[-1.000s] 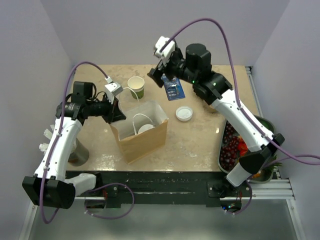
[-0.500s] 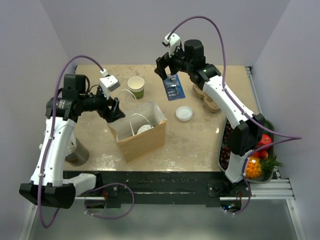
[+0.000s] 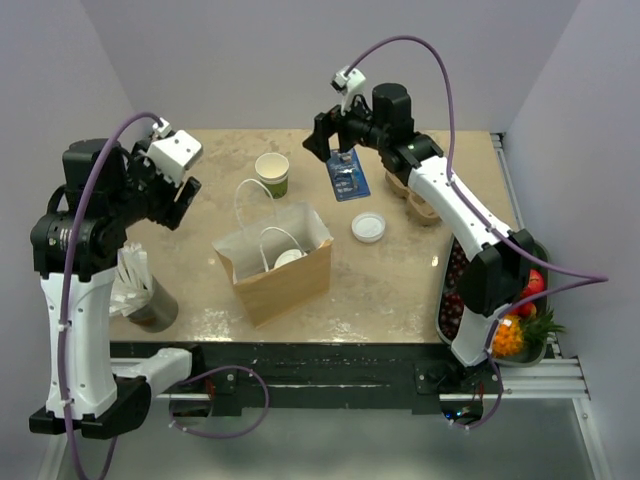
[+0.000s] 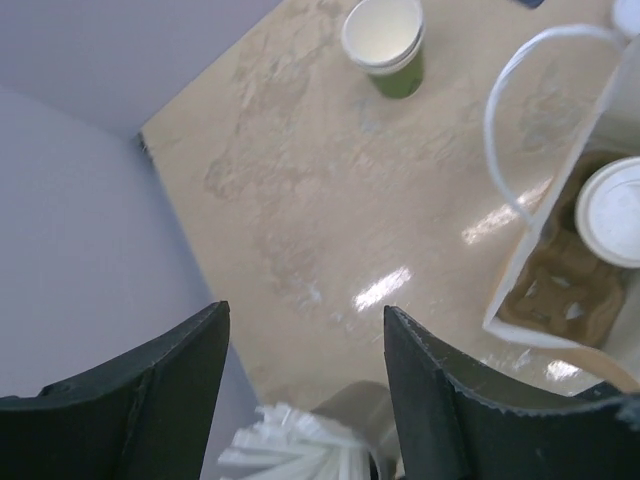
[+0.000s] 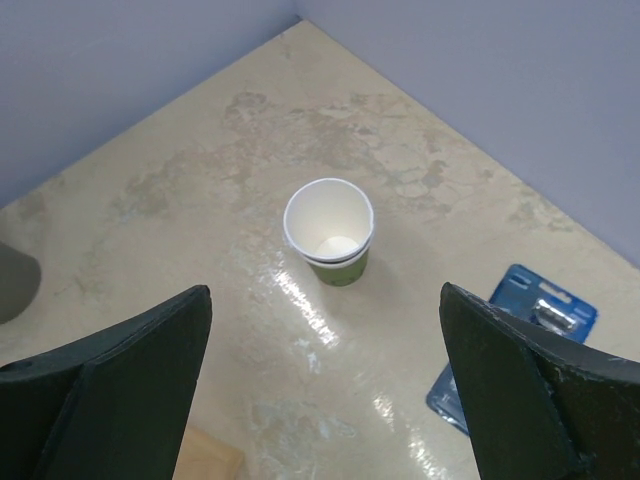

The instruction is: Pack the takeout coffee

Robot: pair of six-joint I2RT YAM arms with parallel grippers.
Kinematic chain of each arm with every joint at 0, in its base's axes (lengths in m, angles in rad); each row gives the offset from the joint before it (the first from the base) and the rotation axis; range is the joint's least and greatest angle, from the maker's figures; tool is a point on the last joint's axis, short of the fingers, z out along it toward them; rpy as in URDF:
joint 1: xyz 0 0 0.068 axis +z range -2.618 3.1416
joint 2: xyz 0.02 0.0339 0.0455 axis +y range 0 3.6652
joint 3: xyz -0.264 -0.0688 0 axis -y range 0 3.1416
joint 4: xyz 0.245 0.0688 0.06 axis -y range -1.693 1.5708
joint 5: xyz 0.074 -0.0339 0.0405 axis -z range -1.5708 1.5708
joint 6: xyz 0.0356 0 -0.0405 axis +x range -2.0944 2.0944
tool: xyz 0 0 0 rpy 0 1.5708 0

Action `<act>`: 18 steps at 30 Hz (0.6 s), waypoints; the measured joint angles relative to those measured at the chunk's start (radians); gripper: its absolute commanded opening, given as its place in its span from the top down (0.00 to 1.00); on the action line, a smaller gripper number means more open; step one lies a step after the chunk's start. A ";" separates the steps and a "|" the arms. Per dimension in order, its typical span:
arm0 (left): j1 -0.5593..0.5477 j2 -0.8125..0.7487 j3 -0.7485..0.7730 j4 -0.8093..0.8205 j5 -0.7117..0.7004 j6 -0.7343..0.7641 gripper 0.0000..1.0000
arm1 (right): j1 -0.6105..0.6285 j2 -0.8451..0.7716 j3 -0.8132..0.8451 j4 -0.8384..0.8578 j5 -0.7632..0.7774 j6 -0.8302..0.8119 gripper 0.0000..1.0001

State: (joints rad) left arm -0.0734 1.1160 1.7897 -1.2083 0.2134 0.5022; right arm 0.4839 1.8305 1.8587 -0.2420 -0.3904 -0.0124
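Takeout coffee (image 3: 290, 257): sits upright down inside the brown paper bag (image 3: 290, 288), only its round white lid showing from above. The left wrist view shows the same lid (image 4: 612, 212) low in the bag (image 4: 520, 290), against brown card at the bottom. No print is legible on the lid.

Bag stands open-mouthed near the centre of the table (image 3: 400, 280), with white loop handles up. It has a plain brown face with no logo visible.

Lidless cup (image 3: 272, 173), green with a cream band, stands at 12 o'clock of the bag and apart from it. It is open and pale inside. No lettering can be made out.

Loose lid (image 3: 368, 227), white, lies flat on the table at 3 o'clock of the bag. Blue pack (image 3: 348, 178) lies at 1 o'clock of the bag. Its printing is too small to read.

Left claw (image 3: 183, 203): raised above the table at 10 o'clock of the bag, fingers parted, nothing between them.

Right claw (image 3: 322, 140): high over the far table edge, at 2 o'clock of the lidless cup, fingers spread wide and holding nothing.

Dark cup (image 3: 155, 310) with white straws (image 3: 132, 275) stands at 8 o'clock of the bag. Tray (image 3: 442, 305) of fruit sits at the table's 4 o'clock edge.
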 measured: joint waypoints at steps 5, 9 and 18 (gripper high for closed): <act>0.001 -0.077 -0.057 -0.061 -0.255 -0.002 0.42 | 0.000 -0.034 -0.093 0.046 -0.060 0.077 0.03; 0.002 -0.140 -0.169 -0.097 -0.380 0.038 0.42 | 0.000 -0.050 -0.156 0.074 -0.122 0.120 0.04; 0.032 -0.032 -0.287 -0.109 -0.422 0.014 0.53 | -0.003 -0.051 -0.246 0.137 -0.212 0.189 0.06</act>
State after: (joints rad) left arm -0.0414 1.0840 1.5028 -1.3174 -0.2081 0.5159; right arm 0.4808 1.7790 1.6127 -0.1047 -0.6022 0.1764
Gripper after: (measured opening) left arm 0.498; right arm 0.949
